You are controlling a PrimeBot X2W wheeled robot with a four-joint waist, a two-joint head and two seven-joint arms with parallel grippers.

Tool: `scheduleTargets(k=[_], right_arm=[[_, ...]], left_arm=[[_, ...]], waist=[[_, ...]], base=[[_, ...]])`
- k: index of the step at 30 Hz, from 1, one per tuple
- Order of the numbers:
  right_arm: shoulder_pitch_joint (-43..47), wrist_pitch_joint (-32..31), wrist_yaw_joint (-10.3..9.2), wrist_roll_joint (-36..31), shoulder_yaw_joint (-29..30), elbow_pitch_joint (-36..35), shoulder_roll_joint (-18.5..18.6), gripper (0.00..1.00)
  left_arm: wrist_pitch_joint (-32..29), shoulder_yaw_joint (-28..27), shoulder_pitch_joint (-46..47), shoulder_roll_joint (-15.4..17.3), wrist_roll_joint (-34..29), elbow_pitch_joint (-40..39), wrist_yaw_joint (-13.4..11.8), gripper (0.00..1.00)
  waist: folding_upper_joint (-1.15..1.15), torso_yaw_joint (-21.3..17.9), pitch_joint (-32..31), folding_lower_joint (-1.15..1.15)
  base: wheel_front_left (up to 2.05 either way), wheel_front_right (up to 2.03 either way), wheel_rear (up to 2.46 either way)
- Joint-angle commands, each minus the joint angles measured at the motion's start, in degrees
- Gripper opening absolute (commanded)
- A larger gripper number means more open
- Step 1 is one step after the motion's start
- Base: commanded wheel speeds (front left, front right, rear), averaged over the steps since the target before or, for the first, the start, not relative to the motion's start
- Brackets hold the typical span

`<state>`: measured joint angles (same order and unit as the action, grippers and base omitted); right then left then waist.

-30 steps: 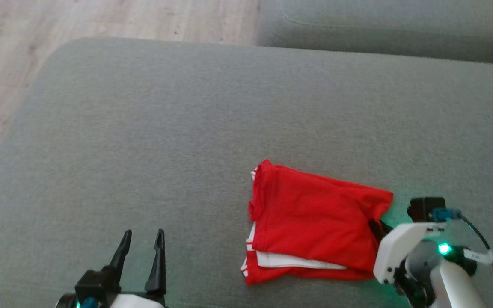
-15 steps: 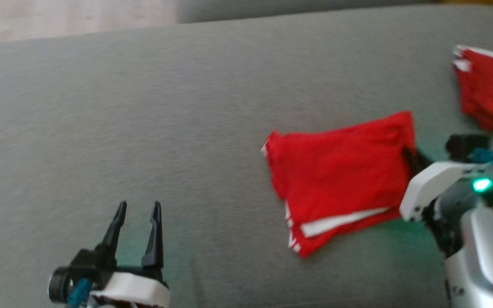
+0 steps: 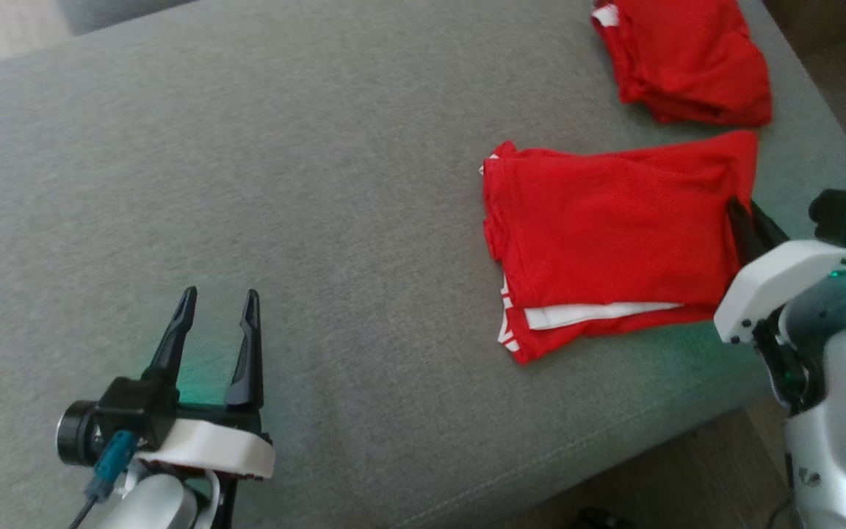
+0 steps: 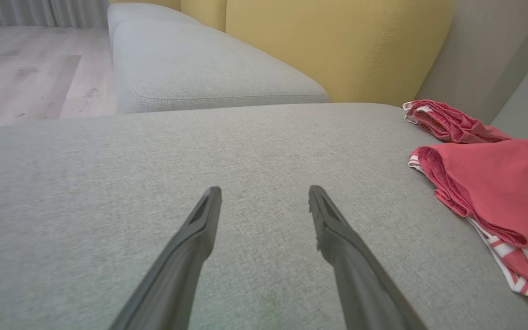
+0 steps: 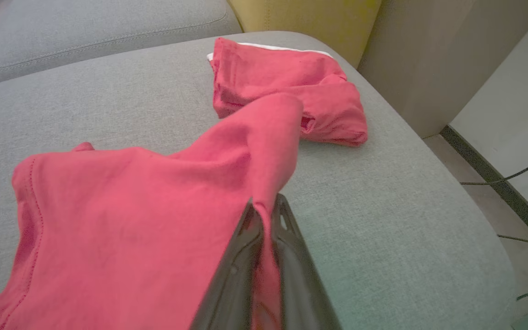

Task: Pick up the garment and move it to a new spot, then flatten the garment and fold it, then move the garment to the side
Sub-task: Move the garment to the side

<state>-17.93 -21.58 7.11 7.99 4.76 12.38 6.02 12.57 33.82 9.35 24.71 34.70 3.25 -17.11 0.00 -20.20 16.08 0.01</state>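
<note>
Folded red white-trimmed garment (image 3: 606,220) on grey fabric cushion (image 3: 283,184) — edge pinched by closed right gripper (image 5: 266,206). Left gripper (image 3: 219,297) spread wide.

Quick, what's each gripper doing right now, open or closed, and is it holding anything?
Left gripper: open, holding nothing.
Right gripper: closed on the edge of the folded red garment.

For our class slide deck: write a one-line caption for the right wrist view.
Right gripper shut on folded red garment, second red garment beyond on grey fabric cushion.
</note>
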Motion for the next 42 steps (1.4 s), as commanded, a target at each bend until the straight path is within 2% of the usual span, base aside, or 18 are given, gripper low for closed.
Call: scheduleTargets(k=[1, 6, 13, 21, 30, 36, 42], right_arm=[[-3.04, 0.78, 0.37, 0.35, -1.46, -2.59, 0.33, 0.00], [-4.19, 0.45, 0.37, 0.08, -2.52, -3.21, 0.63, 0.00], [-8.80, -2.41, 0.37, 0.06, -3.82, -3.45, 1.61, 0.00], [-17.05, -5.02, 0.37, -0.55, -2.28, 0.97, 3.58, 0.00], [-23.65, -5.77, 0.37, -3.26, 5.28, 8.01, 10.68, 0.00], [-25.35, -5.34, 0.37, -5.07, 9.99, 9.79, 16.40, 0.00], [-26.09, -3.92, 0.37, -6.20, 14.13, 11.23, 18.80, 0.00]], left_arm=[[-0.06, -1.43, 1.86, 1.11, -0.63, -1.63, -0.07, 1.00], [-0.08, -1.24, 1.72, 0.69, -0.41, -1.30, -0.25, 1.00], [1.01, -1.49, 0.81, -1.04, 0.52, 0.07, 0.23, 1.00], [1.88, -1.48, -0.08, -2.89, 0.50, 1.62, 1.15, 1.00], [2.19, -1.54, -0.43, -3.46, -0.15, 2.21, 1.91, 1.00], [2.09, -1.53, -0.33, -2.67, -0.76, 1.49, 1.77, 1.00], [0.66, -1.05, 0.58, -1.27, -1.69, 0.23, 1.53, 1.00]], waist=[[0.00, -0.93, 0.72, -0.01], [0.00, 0.72, -0.19, -0.01], [0.00, 5.55, -2.12, -0.01], [0.00, 10.97, -3.56, -0.01], [0.00, 14.51, -2.76, -0.01], [0.00, 15.46, -0.74, -0.01], [0.00, 16.01, 1.92, -0.01]], base=[[0.00, 0.00, 0.00], [0.00, 0.00, 0.00], [0.00, 0.00, 0.00], [0.00, 0.00, 0.00], [0.00, 0.00, 0.00], [0.00, 0.00, 0.00], [0.00, 0.00, 0.00]])
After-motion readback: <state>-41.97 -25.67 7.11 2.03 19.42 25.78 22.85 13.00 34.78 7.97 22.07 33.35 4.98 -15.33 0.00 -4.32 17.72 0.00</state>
